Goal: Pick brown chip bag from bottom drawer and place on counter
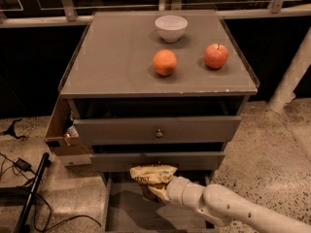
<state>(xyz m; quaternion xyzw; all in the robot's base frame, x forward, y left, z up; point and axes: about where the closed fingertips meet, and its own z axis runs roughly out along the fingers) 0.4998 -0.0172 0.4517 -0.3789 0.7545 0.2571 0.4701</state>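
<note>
arm [243, 210]: white, comes in from the bottom right.
gripper [156, 191]: over the bottom drawer [127, 208], pinched tight on the bag [151, 173].
bag: up in the air above the drawer floor, its tan top just in front of the next drawer up.
knob drawer [159, 133]: open a little.
box [59, 130]: brown, on the cabinet's left side.
counter [112, 57]: grey and flat - an orange [165, 62] and an apple [216, 56] sit on it.
bowl [171, 28]: white, at the back of the counter.

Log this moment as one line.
gripper: shut on brown chip bag, over bottom drawer | counter: bag not yet placed | also there: bowl, orange, apple
</note>
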